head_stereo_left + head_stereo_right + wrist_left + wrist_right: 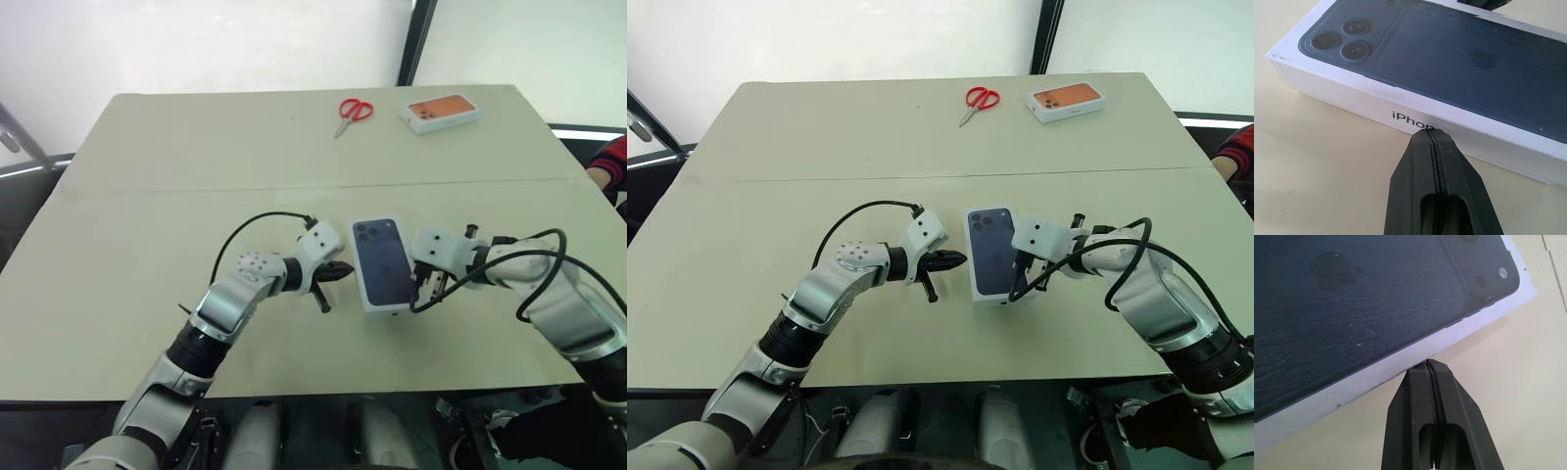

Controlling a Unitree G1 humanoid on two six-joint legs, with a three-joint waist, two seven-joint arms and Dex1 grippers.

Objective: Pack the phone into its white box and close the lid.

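In the left eye view, a pair of red-handled scissors point(352, 112) lies at the far side of the table point(147, 245), and an orange-topped white phone box point(441, 112) sits just to the right of it, well apart from the work. Nothing lies between the arms and the closed box. The lid point(383, 261), dark blue phone image facing up, sits on the white box near the table's front middle; the phone itself is hidden. The left gripper point(336, 273) is beside the lid's left long side, the right gripper point(419, 284) beside its right long side. A seam runs across the beige tabletop behind them. Beyond the far edge are a bright pale wall and a dark upright post point(415, 41); a red sleeve point(611, 162) shows at the right edge.

The right eye view gives the same layout, the lid flanked by both arms, black cables looping over each wrist.

In the left wrist view, the left gripper's fingers point(1422, 171) are pressed together, holding nothing, tip at the lid's white side wall by the printed lettering.

In the right wrist view, the right gripper's fingers point(1415, 406) are likewise pressed together and empty, tip touching the lid's white edge over bare tabletop.
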